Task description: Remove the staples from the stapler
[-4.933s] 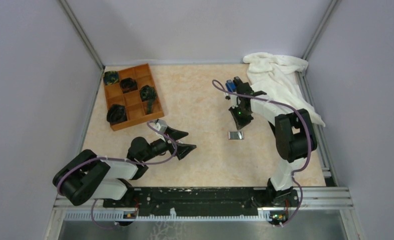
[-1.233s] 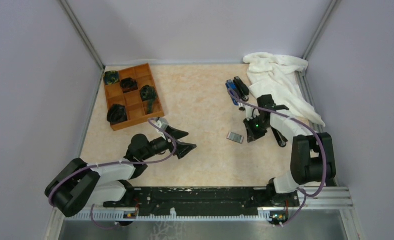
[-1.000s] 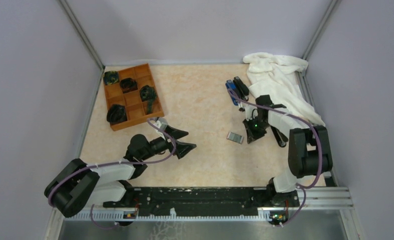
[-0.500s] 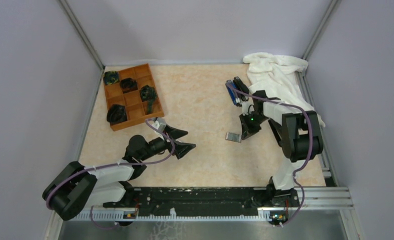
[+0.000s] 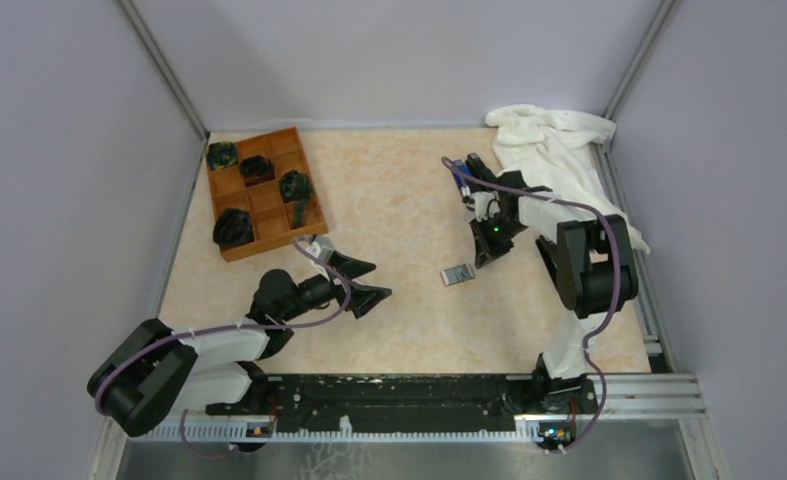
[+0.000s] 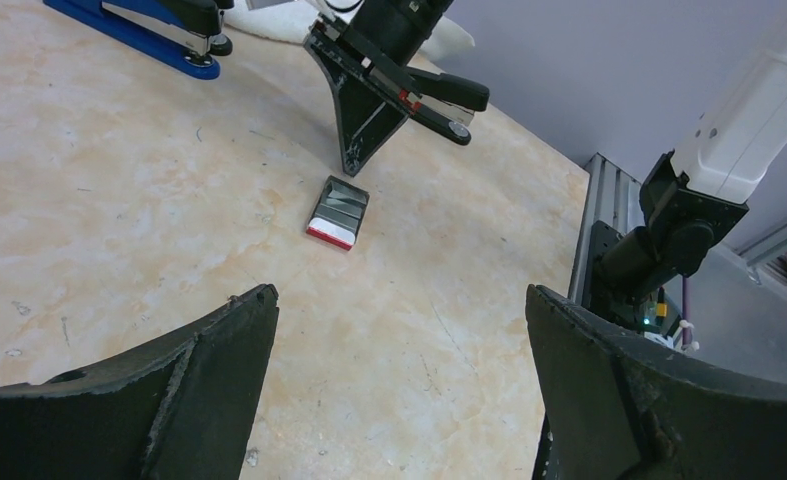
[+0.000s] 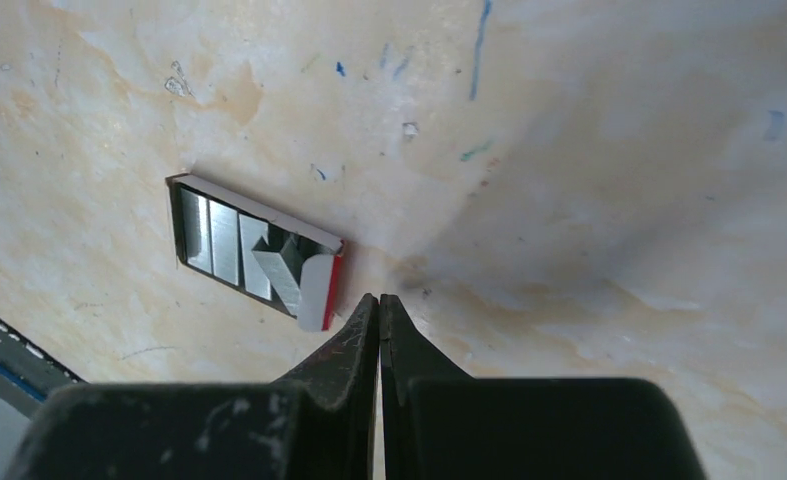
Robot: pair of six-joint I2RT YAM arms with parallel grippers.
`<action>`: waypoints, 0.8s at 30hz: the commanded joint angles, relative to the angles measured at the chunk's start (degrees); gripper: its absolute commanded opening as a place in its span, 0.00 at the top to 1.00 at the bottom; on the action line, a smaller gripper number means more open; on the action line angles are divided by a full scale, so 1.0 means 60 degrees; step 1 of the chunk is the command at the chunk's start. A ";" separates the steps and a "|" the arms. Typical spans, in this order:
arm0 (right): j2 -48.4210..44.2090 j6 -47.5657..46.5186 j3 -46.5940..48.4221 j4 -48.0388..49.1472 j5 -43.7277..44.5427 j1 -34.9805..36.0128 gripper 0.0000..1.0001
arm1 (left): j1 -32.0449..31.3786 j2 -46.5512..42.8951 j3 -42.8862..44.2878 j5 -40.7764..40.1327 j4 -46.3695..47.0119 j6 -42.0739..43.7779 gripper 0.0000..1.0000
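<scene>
Since staples (image 7: 231,243) are light, slick and brittle along their glued seams, we judge they want a gentle pinch across the narrow width near mid-length, not at an end. Those we can see sit in the open box (image 7: 316,292), a row of silvery blocks running along its length toward the red end, the last one tipped askew. The right gripper (image 7: 378,300) is pressed together on nothing, its tips just beside that red end. The left gripper (image 6: 399,295) hangs wide and empty, well apart. The stapler (image 6: 439,92) lies just behind the right gripper, long axis crosswise in the left wrist view. We cannot tell which end is its nose, nor whether it holds staples.
</scene>
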 commanded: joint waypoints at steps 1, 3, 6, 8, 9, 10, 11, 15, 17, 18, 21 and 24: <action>-0.1492 -0.0586 0.0144 0.0328 0.0109 -0.0405 0.97 | 0.0023 0.0088 0.0036 -0.0023 0.0398 0.0158 0.02; -0.2099 -0.0775 0.0119 0.0379 -0.0513 -0.0378 0.94 | 0.0023 0.0221 0.0078 0.0036 0.0563 0.0155 0.02; -0.2387 -0.0976 0.0120 0.0446 -0.1359 -0.0082 0.84 | 0.0023 0.0414 0.0175 0.0117 0.0809 0.0117 0.02; -0.2390 -0.1033 0.0010 0.0641 -0.1316 0.0323 0.79 | 0.0023 0.0498 0.0215 0.0145 0.0908 0.0056 0.02; -0.2374 -0.1030 -0.0056 0.0753 -0.1137 0.0564 0.77 | 0.0023 0.0523 0.0202 0.0149 0.0962 0.0021 0.02; -0.2330 -0.1005 -0.0137 0.0879 -0.0884 0.0763 0.76 | 0.0023 0.0526 0.0181 0.0139 0.1002 -0.0031 0.02; -0.2294 -0.0978 -0.0173 0.1013 -0.0610 0.0952 0.76 | 0.0023 0.0523 0.0152 0.0141 0.1042 -0.0060 0.02; -0.2207 -0.0772 -0.0253 0.1430 0.0401 0.1509 0.75 | 0.0023 0.0470 0.0024 0.0081 0.1068 -0.0140 0.02; -0.2177 -0.0752 -0.0298 0.1567 0.1242 0.1800 0.75 | 0.0023 0.0472 -0.0009 0.0054 0.1056 -0.0156 0.02; -0.2150 -0.0745 -0.0313 0.1603 0.1503 0.1926 0.75 | 0.0023 0.0492 -0.0010 0.0041 0.1054 -0.0150 0.02; -0.2050 -0.0737 -0.0386 0.1653 0.2026 0.2145 0.71 | 0.0023 0.0561 -0.0031 0.0021 0.1142 -0.0201 0.02; -0.1947 -0.0786 -0.0500 0.1662 0.2372 0.2288 0.68 | 0.0023 0.0630 -0.0059 0.0006 0.1277 -0.0270 0.02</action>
